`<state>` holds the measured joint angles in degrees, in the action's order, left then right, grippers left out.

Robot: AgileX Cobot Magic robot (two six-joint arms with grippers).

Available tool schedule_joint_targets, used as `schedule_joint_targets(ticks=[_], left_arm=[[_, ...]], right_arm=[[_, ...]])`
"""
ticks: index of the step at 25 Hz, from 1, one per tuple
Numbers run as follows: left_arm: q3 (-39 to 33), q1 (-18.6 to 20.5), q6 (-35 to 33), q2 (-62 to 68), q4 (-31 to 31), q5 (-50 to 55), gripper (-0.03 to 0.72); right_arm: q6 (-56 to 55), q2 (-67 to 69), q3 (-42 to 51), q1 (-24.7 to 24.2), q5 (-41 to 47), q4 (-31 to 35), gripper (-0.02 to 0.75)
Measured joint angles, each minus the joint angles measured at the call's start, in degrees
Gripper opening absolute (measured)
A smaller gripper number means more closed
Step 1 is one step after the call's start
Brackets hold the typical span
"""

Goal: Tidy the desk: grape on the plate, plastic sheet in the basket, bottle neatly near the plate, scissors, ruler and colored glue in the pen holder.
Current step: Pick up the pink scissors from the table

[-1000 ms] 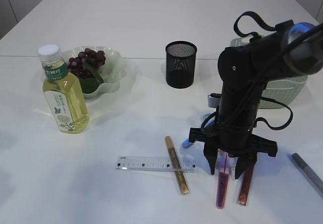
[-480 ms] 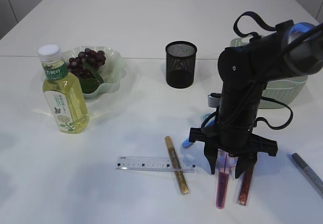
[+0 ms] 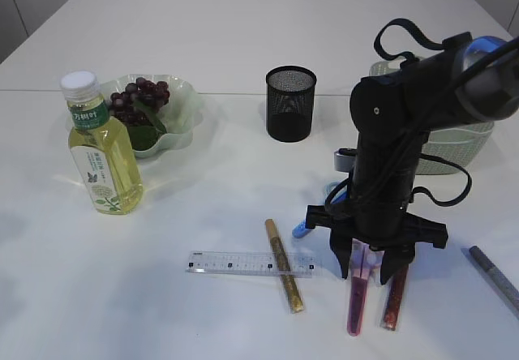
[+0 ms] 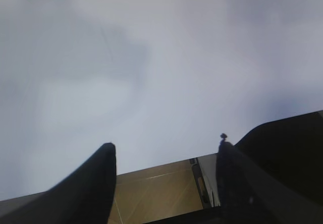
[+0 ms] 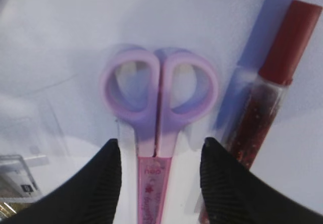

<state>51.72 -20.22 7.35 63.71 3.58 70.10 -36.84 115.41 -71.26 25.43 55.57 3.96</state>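
Pink-handled scissors [image 5: 159, 82] lie flat on the white table, and a red glitter glue tube [image 5: 275, 88] lies to their right. My right gripper [image 5: 160, 142] points straight down over them, open, one finger on each side of the blade sheath, gripping nothing. In the exterior view that gripper [image 3: 369, 269] stands above the scissors [image 3: 355, 303] and the red glue [image 3: 394, 299]. A clear ruler [image 3: 243, 262] and a gold glue tube [image 3: 284, 264] lie to the left. The bottle [image 3: 101, 145] stands beside the plate [image 3: 185, 100] of grapes [image 3: 138, 99]. My left gripper [image 4: 164, 146] is open and empty.
The black mesh pen holder [image 3: 290, 103] stands at mid-table. A pale green basket [image 3: 458, 145] sits behind the right arm. A grey pen [image 3: 495, 277] lies at the right edge. Something small and blue [image 3: 301, 230] shows beside the arm's base.
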Motion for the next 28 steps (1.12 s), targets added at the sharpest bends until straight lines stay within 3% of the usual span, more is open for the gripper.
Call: schedule_joint_targets(ticks=[28], left_arm=[[0.00,0.00,0.00,0.00,0.00,-0.21,0.452]], right_arm=[[0.09,0.48,0.00,0.00,0.34,0.70,0.405]])
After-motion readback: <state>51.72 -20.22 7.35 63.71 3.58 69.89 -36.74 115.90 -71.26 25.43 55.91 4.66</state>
